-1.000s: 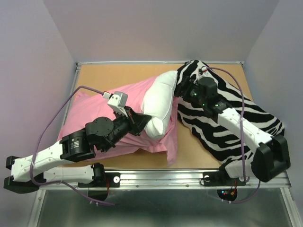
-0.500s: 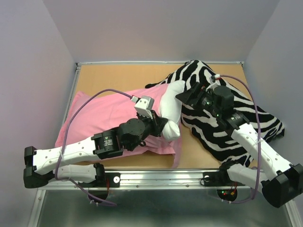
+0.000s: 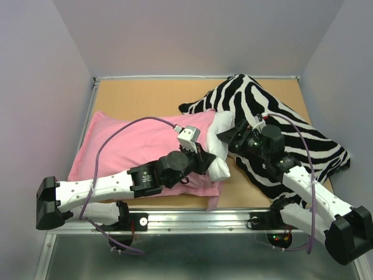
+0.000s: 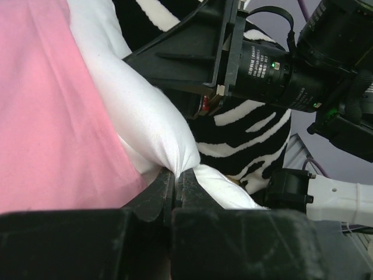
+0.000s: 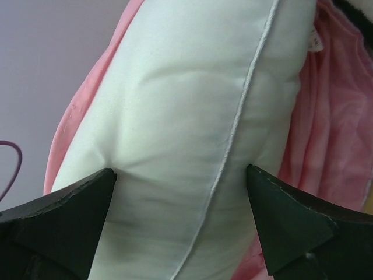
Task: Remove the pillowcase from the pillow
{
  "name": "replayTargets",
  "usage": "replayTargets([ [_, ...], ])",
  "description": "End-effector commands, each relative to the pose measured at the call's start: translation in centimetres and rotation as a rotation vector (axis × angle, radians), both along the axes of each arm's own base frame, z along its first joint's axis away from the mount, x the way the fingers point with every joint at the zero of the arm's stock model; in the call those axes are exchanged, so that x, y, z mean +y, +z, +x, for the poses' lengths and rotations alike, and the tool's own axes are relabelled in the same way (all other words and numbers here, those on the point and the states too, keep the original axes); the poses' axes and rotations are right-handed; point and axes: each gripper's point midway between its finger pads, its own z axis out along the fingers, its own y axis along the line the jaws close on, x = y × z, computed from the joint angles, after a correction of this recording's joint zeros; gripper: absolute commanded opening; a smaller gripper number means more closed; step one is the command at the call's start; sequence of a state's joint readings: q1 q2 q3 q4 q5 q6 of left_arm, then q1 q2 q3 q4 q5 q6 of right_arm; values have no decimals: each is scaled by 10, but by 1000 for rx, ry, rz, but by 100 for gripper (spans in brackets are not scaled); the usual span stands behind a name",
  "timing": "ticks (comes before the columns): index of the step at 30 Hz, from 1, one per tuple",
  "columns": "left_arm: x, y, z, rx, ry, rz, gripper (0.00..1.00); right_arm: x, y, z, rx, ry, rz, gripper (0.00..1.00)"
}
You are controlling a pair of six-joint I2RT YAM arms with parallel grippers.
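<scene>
Left wrist view shows my left claw [image 4: 175, 184] pressed together, pinching a fold of the plump plain white pillow [image 4: 145, 116] at the end that pokes out. My right claw [image 5: 180, 204] is spread wide, with one black finger [image 5: 64, 201] on each side of that same white end, not squeezing yet.

The matte pink pillowcase [image 3: 134, 146] lies across the left part of the brown wooden table [image 3: 140, 93] and covers most of the pillow. Only the white end sticks out on the right, touching the black-and-white zebra-striped pillow [image 3: 280, 116].

To do this step well, I think my right claw should close on a big bunch of the white end. Then my left claw should let go of the white part and hold the pink edge instead, so one claw pulls while the other holds the cover back.

A second ago my left arm was bent further left, and more white showed. My right claw was further back, over the zebra stripes.
</scene>
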State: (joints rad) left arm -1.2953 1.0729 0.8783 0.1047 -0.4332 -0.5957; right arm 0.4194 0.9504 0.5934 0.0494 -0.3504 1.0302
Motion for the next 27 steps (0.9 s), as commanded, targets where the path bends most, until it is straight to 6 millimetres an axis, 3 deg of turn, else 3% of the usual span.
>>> replayTargets([
  [1, -29, 43, -13, 7, -99, -262, 0, 20, 16, -15, -30, 124, 142, 100],
  [4, -51, 19, -22, 48, -174, -221, 0, 23, 2, -21, -12, 152, 162, 100],
  [9, -75, 2, -40, 76, -269, -178, 0, 24, -4, -19, -21, 153, 165, 100],
  [11, -78, -2, -44, 84, -278, -169, 0, 22, -5, -17, -15, 142, 143, 96],
  [13, -78, -1, -46, 87, -283, -171, 0, 19, -2, -11, -28, 115, 93, 62],
  [14, -77, 3, -46, 81, -286, -176, 0, 17, 0, -9, -46, 110, 66, 24],
  [16, -73, 14, -45, 53, -285, -171, 0, 11, 2, -3, -59, 73, 25, 1],
  [17, -71, 19, -44, 42, -279, -167, 7, 9, 9, -1, -77, 68, -9, 0],
  [18, -68, 25, -41, 24, -262, -161, 26, 6, 10, 1, -82, 52, -31, 1],
  [19, -64, 34, -38, 10, -247, -151, 36, 3, 14, 3, -96, 39, -53, 1],
  [21, -51, 54, -31, -38, -204, -158, 52, -6, 21, 8, -120, -2, -114, 0],
  [22, -42, 69, -30, -69, -193, -167, 54, -12, 20, 10, -115, -28, -142, 0],
  [23, -37, 76, -28, -73, -175, -173, 67, -14, 26, 13, -136, -41, -149, 0],
  [25, -22, 92, -21, -107, -121, -166, 69, -19, 32, 15, -152, -58, -186, 0],
  [27, -7, 96, -4, -114, -10, -130, 70, -21, 38, 17, -176, -61, -207, 1],
])
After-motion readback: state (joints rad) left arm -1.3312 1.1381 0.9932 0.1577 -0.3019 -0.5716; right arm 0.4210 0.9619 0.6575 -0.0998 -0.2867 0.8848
